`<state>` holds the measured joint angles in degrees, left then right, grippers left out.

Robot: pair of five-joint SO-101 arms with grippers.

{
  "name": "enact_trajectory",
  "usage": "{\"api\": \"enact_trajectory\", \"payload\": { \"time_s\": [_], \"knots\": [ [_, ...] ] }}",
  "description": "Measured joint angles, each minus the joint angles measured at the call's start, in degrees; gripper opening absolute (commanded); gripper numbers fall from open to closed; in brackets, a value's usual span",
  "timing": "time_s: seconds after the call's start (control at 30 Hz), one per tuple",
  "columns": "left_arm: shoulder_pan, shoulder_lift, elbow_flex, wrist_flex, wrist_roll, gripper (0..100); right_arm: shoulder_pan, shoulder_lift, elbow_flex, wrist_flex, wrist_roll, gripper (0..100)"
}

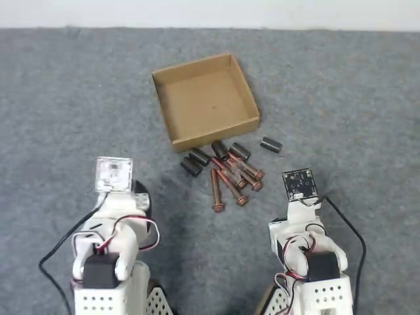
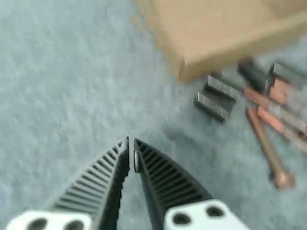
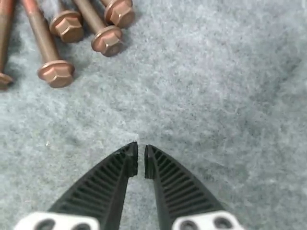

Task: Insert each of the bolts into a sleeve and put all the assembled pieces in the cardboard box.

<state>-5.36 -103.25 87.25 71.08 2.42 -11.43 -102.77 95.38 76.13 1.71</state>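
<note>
- Two empty claws: left claw (image 2: pixel 131 142) and right claw (image 3: pixel 140 145), both narrow, tips almost meeting.
- Widen the right claw, then grip one bolt (image 3: pixel 43 40) mid-shank, clear of neighbours.

Grey carpet (image 1: pixel 65 98) spreads underneath everything, with a white strip (image 1: pixel 210 13) along its far edge.

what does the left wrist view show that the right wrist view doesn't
Left wrist view, not the right: a corner of the box, dark sleeves beside it, and the left gripper. Right wrist view, not the left: the hex heads of the bolts seen close and plain, and the right gripper. Shared: copper bolts lying on grey carpet, and a shut gripper over bare carpet.
</note>
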Motion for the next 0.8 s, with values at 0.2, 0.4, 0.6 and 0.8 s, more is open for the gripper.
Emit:
{"api": "enact_trajectory", "payload": {
  "time_s": [0.2, 0.4, 0.6, 0.8],
  "knots": [
    [-0.79, 0.0, -3.78, -6.33, -0.18, 1, 5.45, 0.0, -2.02, -2.29, 0.0, 0.9],
    [-0.7, 0.0, -4.22, -8.18, -0.18, 1, 6.15, -0.09, -2.29, -7.47, 0.0, 1.0],
    [-0.7, 0.0, -6.07, -8.35, -0.18, 1, 6.59, -0.09, -2.02, -15.3, 0.0, 1.0],
    [-0.62, 11.78, -13.01, -11.6, 2.81, 1, 6.68, 0.0, -0.18, -17.58, 3.6, 1.0]
  ]
}}
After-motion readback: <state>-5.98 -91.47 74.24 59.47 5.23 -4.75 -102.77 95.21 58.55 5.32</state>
